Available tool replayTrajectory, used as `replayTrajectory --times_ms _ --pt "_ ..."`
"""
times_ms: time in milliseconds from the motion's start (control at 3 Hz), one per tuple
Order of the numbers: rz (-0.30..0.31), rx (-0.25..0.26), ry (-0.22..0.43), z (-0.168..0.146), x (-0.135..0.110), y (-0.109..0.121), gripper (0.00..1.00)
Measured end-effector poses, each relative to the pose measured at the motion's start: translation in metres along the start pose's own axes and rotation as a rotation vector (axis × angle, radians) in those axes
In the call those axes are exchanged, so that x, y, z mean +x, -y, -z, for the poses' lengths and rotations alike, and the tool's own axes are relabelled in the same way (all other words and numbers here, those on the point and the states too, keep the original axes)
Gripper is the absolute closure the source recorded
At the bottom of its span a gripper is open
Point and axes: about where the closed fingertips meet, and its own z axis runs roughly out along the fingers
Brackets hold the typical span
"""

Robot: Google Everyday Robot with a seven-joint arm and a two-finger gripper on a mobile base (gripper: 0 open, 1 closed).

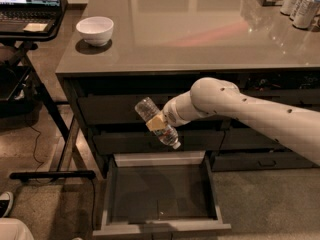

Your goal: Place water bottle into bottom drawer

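Progress: pickup done, drawer open, drop-off not yet done. The water bottle [161, 127] hangs in the air above the bottom drawer [150, 196], over its back edge and a little left of its middle. It is not inside yet. The drawer is pulled out toward the camera, and its dark floor is bare apart from a small square patch. Left to do, by my read: lower the bottle into the drawer and let go.

End effector [156, 123]: above the drawer's back edge, in front of the upper drawers [125, 109], clamped round the bottle's middle — a tan part of it shows across the clear plastic. The bottle is tilted, one end up and to the left, the other down and to the right, toward the drawer. The lower end looks like the cap end.

Arm [240, 106]: white, comes in from the right of the drawer. The long forearm rises to a rounded joint, then a short wrist reaches left and slightly down — well above the drawer floor.

Also there: the bench [200, 39] over the drawer, with a white bowl [95, 30] toward its left end and cans [300, 4] at its far right.
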Motion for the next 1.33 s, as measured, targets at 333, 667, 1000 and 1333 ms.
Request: replayTrajectory --times_ms 333,667,1000,1333 --pt "0.000 0.000 0.000 -0.003 0.003 0.000 1.00" --pt "0.019 -0.072 -0.077 -0.065 0.048 -0.022 1.00" --pt "0.019 -0.073 -0.077 -0.069 0.052 -0.022 1.00" --pt "0.031 -0.101 -0.111 -0.092 0.073 -0.030 1.00"
